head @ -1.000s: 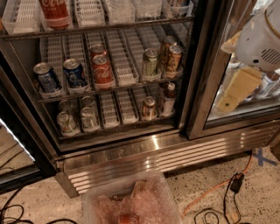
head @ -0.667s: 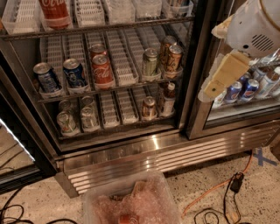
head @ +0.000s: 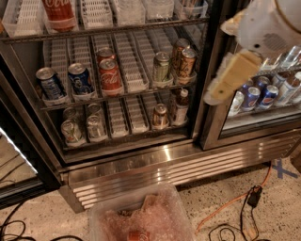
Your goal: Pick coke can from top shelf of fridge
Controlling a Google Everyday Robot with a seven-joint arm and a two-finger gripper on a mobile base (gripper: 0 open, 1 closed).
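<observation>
The tall red coke can stands at the left of the top shelf, a dark wire rack lined with white ribbed trays, at the upper edge of the view. The fridge has its left door open. My gripper hangs at the right on a white arm, in front of the dark door post and the shut right glass door. It is well to the right of and below the coke can, and holds nothing that I can see.
The middle shelf holds two blue Pepsi cans, shorter red Coke cans, a green can and brown cans. More cans and a bottle stand below. A clear plastic bin and cables lie on the floor.
My gripper and arm have moved left and slightly up, from in front of the right door toward the door post. The cans have not moved.
</observation>
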